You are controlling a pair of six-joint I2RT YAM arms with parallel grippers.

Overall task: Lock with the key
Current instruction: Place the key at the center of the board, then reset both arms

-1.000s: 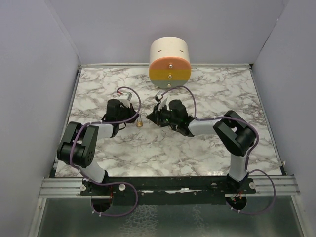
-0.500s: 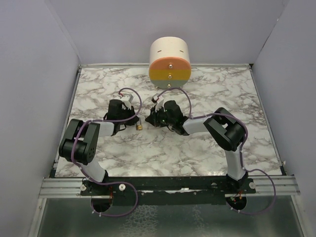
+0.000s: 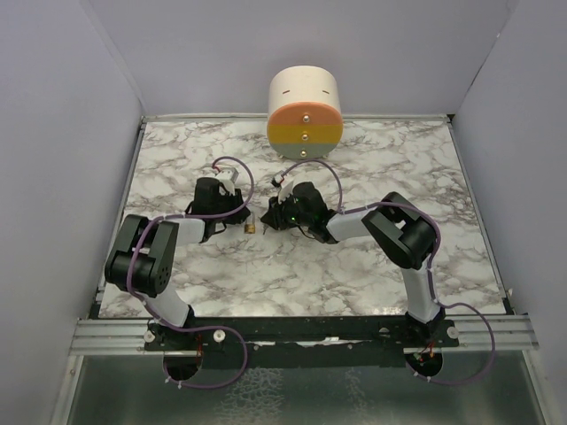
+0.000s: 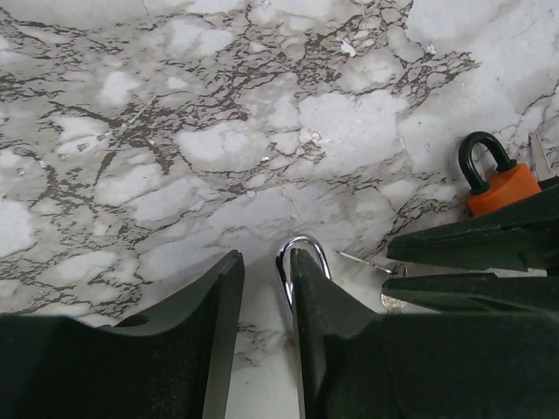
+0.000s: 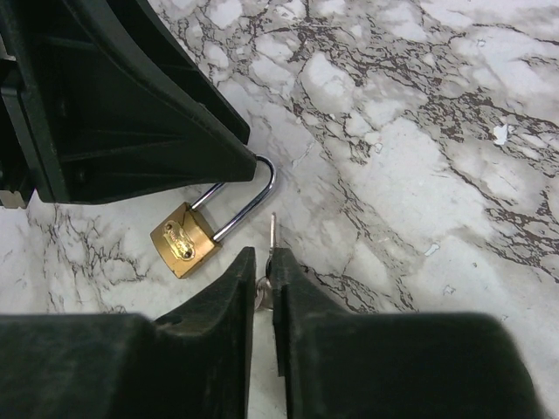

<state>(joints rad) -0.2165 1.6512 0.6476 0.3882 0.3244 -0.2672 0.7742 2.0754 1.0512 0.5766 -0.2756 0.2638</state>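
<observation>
Overhead, you saw the marble table (image 3: 372, 266) carrying a cream drum (image 3: 304, 111) at its back edge, well apart from the work. Both arms reached inward so that their tips met over one spot.

Your left gripper (image 4: 266, 262) stood parted, with marble showing in the gap. One finger (image 4: 349, 349) lay against the silver shackle (image 4: 301, 249) of the brass padlock (image 5: 183, 242), probably to steady it for the key.

Your right gripper (image 5: 260, 257) showed only a slit between its fingers. The key (image 5: 272, 229) sat in that slit, its blade pointing forward just beside the shackle and apart from the brass body. Whether the fingers pinched it could not be told.

An orange padlock (image 4: 500, 185) lay just behind the right fingers. On this evidence, the key was not yet in the lock.
</observation>
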